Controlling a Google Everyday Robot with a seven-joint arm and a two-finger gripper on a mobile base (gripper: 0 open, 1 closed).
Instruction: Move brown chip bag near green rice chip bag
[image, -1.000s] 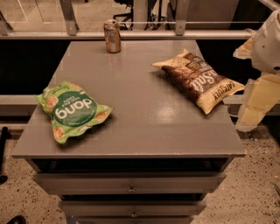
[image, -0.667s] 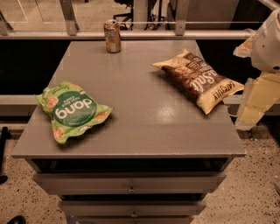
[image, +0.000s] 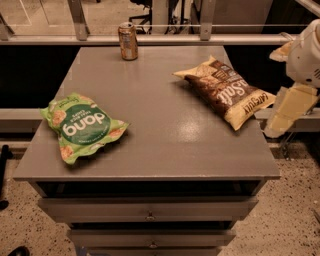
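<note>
Gripper: the gripper (image: 291, 106) hangs off the worktop, outside its right edge about halfway along, pale and tilted, with its lower end leaning toward the worktop.
Gripper state: cannot tell whether it is apart or together; it holds nothing that can be seen.
Arm: a white rounded arm (image: 306, 54) sits above the gripper at the right border of the view, beyond the right edge of the worktop and higher than its surface.
Gripper to bag: the gripper is just beside the near-right end of the brown chip bag (image: 226, 89); no contact between them shows.
Brown chip bag, place: it lies flat on the right half of the worktop (image: 165, 130), toward the far right corner.
Brown chip bag, long axis: diagonal, with one pale yellow end pointing toward the middle of the far edge and the other toward the right edge, where it juts out past that edge.
Brown chip bag, lettering: the white script runs across the long axis.
Green rice chip bag: the green rice chip bag (image: 82, 126) lies flat by the left edge, closer to the near left corner, with its round dark label reading upside down in this view.
Gap between bags: well apart, with bare worktop between them.
Can: a can (image: 128, 41) stands upright at the far edge, left of its middle.
Below the worktop: drawers (image: 150, 211) line the front.
</note>
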